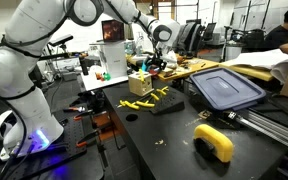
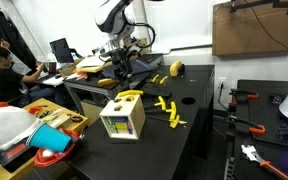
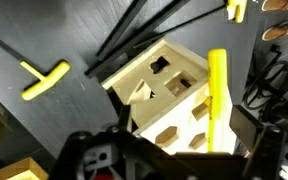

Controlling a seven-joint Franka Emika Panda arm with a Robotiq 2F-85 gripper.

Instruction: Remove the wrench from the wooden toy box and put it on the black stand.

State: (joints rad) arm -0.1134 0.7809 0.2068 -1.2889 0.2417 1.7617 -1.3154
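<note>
The wooden toy box (image 1: 139, 85) stands on the black table and also shows in the nearer exterior view (image 2: 122, 122). A yellow wrench (image 2: 129, 96) lies across the top of the box; in the wrist view it is a long yellow bar (image 3: 216, 95) on the box (image 3: 159, 105). My gripper (image 1: 160, 55) hangs open and empty well above the box, its fingers spread to either side (image 3: 174, 150). It also shows in the other exterior view (image 2: 122, 58). A low flat black block, the stand (image 1: 170, 104), lies just beside the box.
Several loose yellow toy tools (image 1: 149, 100) (image 2: 170, 108) lie on the table near the box, one T-shaped (image 3: 46, 80). A blue-grey bin lid (image 1: 225, 88) and a yellow-and-black power tool (image 1: 215, 141) sit further off. A person works at a desk behind.
</note>
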